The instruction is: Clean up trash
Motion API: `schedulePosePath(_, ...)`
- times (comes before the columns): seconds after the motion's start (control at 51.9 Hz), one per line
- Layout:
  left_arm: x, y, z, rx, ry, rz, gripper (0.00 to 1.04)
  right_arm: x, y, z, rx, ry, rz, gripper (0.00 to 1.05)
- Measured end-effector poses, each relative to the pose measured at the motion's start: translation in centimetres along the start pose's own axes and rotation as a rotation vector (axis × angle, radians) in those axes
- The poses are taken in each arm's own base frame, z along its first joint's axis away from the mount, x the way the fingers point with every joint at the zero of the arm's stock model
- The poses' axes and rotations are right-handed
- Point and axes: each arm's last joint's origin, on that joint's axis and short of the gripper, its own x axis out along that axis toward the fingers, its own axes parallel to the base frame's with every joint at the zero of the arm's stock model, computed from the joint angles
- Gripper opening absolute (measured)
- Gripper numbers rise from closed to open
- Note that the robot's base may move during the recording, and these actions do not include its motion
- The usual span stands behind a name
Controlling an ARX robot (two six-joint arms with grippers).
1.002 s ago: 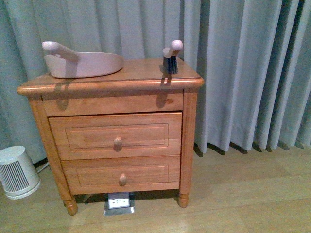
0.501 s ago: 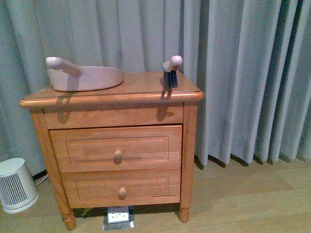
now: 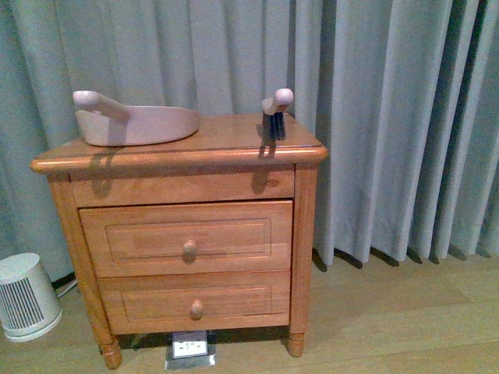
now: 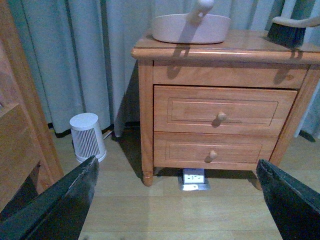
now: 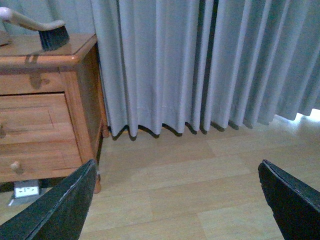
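Observation:
No white tissue lump shows in any view; the trash is hidden or out of view. A pink dustpan [image 3: 134, 121] lies on the left of the wooden nightstand's top [image 3: 226, 136]; it also shows in the left wrist view [image 4: 191, 26]. A small brush [image 3: 274, 113] with pale pink handle and dark bristles stands at the top's right edge; it shows in the left wrist view [image 4: 290, 31] and the right wrist view [image 5: 42, 30] too. My left gripper [image 4: 177, 200] is open and empty over the floor, facing the nightstand. My right gripper [image 5: 177, 200] is open and empty over the floor by the curtain.
The nightstand has two shut drawers [image 3: 187, 238]. A small white heater [image 3: 27, 296] stands on the floor at its left. A floor socket box [image 3: 189, 347] sits under it. Grey curtains [image 3: 390, 117] hang behind. Wooden furniture [image 4: 20, 125] is close beside the left gripper.
The front view has tilted so that the nightstand sits lower in the picture than a second ago; since half a second ago it has barely shifted. Nothing on the nightstand has moved.

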Motion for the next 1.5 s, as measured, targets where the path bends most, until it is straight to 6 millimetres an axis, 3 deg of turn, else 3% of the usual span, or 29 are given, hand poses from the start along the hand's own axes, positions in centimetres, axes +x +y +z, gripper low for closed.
schedulePosePath(1.118, 0.0, 0.0, 0.0, 0.0, 0.0, 0.0, 0.97, 0.0, 0.0, 0.0, 0.0, 0.0, 0.0, 0.97)
schedulePosePath(1.156, 0.3, 0.1, 0.4, -0.03, 0.099, 0.039, 0.97, 0.0, 0.0, 0.0, 0.0, 0.0, 0.0, 0.97)
schedulePosePath(1.214, 2.0, 0.0, 3.0, -0.031, 0.212, 0.038, 0.97, 0.0, 0.0, 0.0, 0.0, -0.001, 0.002, 0.97)
schedulePosePath(1.272, 4.8, -0.6, 7.0, -0.007, 0.263, 0.001, 0.97, 0.0, 0.0, 0.0, 0.0, 0.0, 0.0, 0.97)
schedulePosePath(1.349, 9.0, -1.9, 10.9, 0.012, 0.351, -0.034, 0.97, 0.0, 0.0, 0.0, 0.0, 0.0, 0.0, 0.97)
schedulePosePath(1.426, 12.9, -3.6, 12.7, 0.042, 0.435, -0.069, 0.97, 0.0, 0.0, 0.0, 0.0, -0.001, 0.0, 0.97)
schedulePosePath(1.503, 16.2, -5.5, 12.8, 0.083, 0.537, -0.077, 0.97, 0.0, 0.0, 0.0, 0.0, 0.0, 0.0, 0.97)
